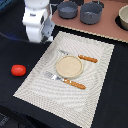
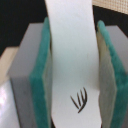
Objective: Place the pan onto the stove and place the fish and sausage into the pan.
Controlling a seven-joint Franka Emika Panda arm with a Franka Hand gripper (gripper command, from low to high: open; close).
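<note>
**One fish clamped, pan already on the stove**

One white fish (image 2: 70, 65) sits squeezed between the green pads (image 2: 41, 75) in the wrist view, gripper (image 1: 48, 36) closed around it, hovering just left of the placemat's (image 1: 35, 82) far left corner. Pan (image 1: 67, 9) rests on the stove (image 1: 107, 25), far side, beside a grey pot (image 1: 91, 13). Tomato (image 1: 18, 70) lies left, off the mat. Plate (image 1: 68, 66) sits mid-mat between orange-handled cutlery (image 1: 88, 59).
</note>
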